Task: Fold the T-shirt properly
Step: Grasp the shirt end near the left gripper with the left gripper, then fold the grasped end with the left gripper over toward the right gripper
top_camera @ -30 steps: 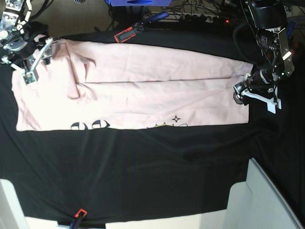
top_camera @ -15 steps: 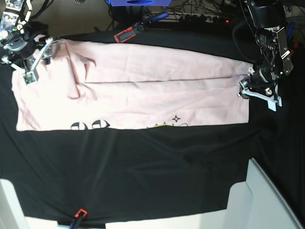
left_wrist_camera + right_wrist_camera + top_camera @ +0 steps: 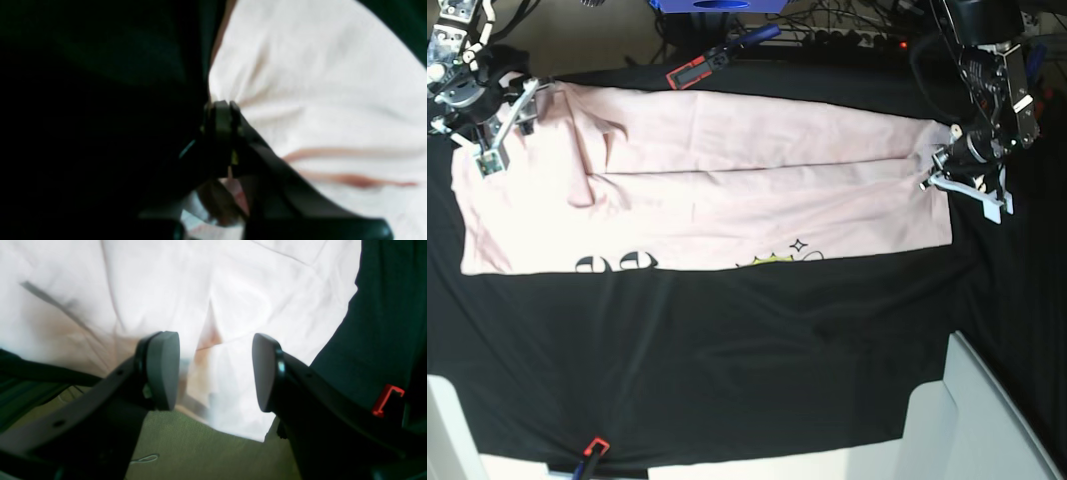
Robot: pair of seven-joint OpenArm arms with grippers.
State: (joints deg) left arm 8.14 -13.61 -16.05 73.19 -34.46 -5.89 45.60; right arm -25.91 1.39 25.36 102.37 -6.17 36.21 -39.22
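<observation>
Black cloth [image 3: 757, 350] covers your counter, the T-shirt [image 3: 727, 200] spread across its far half. Your left end effector [image 3: 937, 175] pinches the right hem; right end effector [image 3: 213, 373] hangs spread. Lift slowly, keeping layers together.

This looks like a robotics lab or test bench rather than a home. A large black cloth [image 3: 757, 350] is stretched over the table [image 3: 677, 468] and pinned by red-and-black clamps, one [image 3: 695, 70] at 12 o'clock and one [image 3: 592, 450] at 6 o'clock. Behind the far edge runs a tangle of cables [image 3: 847, 25] beside a blue box [image 3: 717, 5]. Two robot arms are mounted at 10 and 2 o'clock.
</observation>
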